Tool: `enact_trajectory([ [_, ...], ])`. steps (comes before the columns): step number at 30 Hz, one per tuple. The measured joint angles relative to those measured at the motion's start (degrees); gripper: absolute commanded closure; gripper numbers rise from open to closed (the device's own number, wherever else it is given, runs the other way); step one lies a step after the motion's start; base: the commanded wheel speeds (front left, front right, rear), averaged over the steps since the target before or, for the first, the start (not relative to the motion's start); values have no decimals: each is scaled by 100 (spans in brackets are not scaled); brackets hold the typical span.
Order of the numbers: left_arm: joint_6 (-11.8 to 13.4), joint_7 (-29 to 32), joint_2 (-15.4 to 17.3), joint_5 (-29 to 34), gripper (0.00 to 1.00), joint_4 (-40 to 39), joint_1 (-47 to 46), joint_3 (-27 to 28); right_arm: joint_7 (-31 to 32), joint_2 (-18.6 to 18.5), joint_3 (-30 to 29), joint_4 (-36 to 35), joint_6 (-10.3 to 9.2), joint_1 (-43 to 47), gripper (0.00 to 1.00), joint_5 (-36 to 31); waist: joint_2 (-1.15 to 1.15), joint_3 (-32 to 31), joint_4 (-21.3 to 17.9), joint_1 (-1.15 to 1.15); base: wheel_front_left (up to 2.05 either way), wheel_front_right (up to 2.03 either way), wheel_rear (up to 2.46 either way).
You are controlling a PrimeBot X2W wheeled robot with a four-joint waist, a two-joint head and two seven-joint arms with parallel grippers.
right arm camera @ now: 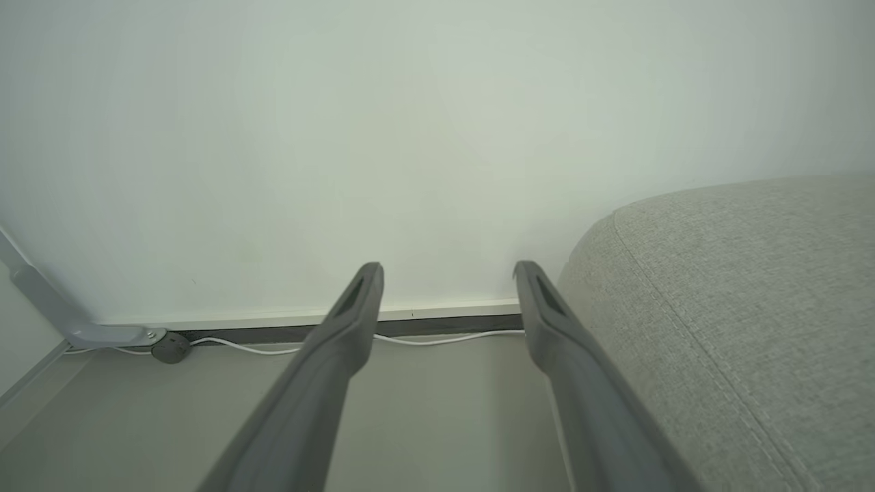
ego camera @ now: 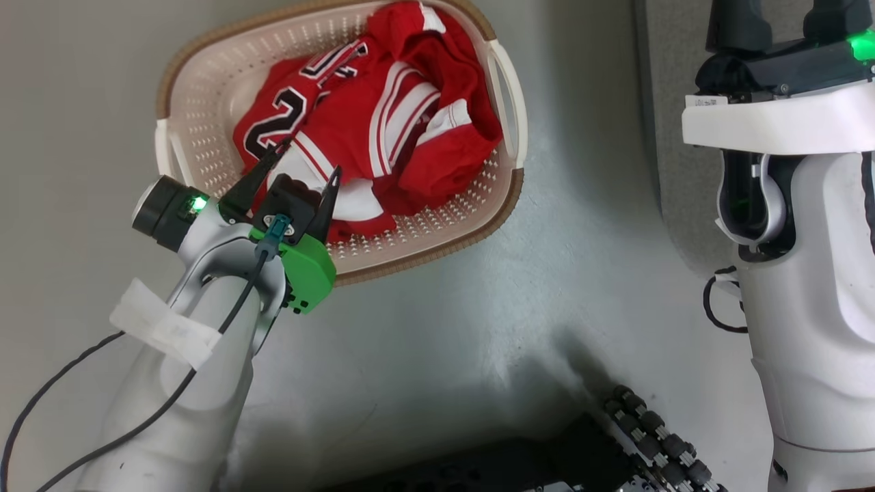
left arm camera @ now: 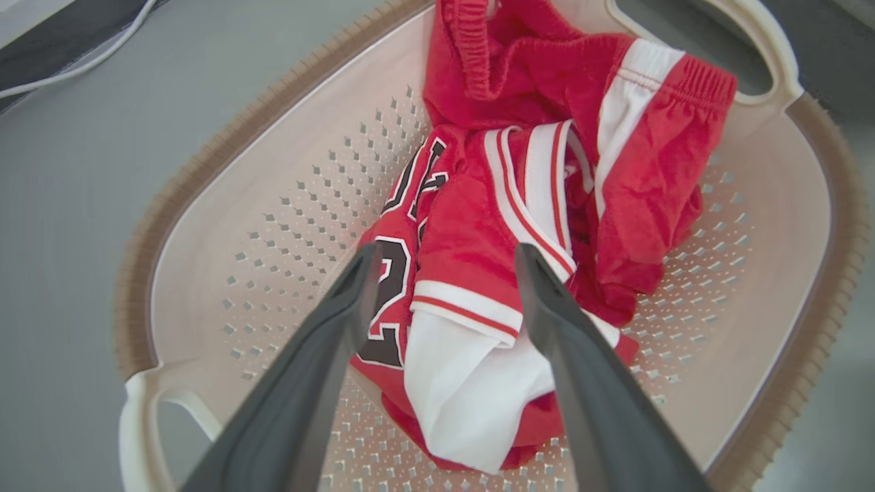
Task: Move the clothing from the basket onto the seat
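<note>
We judged the red jersey (ego camera: 342, 109) and the shorts (ego camera: 444, 68) light, soft and limp: they would sag and might slip, so the bunched striped fold seemed the best place to pinch. Both lay crumpled in the cream laundry basket (ego camera: 205, 61). Our left gripper (left arm camera: 446, 249) hung open just over the jersey, this fold between its fingers (left arm camera: 321, 355). Our right gripper (right arm camera: 448, 270), open and empty, pointed beside the grey sofa (right arm camera: 738, 287).

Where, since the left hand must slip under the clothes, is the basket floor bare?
Left wrist view: bare floor between the clothing and the basket's left wall, a narrower strip by its right wall; the middle is crowded.
</note>
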Motion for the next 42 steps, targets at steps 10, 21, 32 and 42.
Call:
enact_trajectory([
  [10, -65, 26, -9, 57, 0, 665, -262, -323, -1, 16, 2, 115, 55, -194, 0, 0, 0, 357, -106, 0, 0, 0, 0],
  [21, -82, 240, -21, 242, 0, 1189, -558, -638, -1, 30, 164, 168, 118, -322, 0, 4, 0, 429, -273, 0, 0, 0, 0],
  [32, -84, 426, 44, 318, 0, 1603, -957, -651, -1, 42, 314, 172, 109, -421, 0, 123, 0, 605, -539, 0, 0, 0, 0],
  [42, -82, 483, 69, 335, 99, 1953, -1150, -595, -1, 47, 361, 174, 2, -436, 0, 180, 0, 697, -672, 0, 0, 0, 0],
])
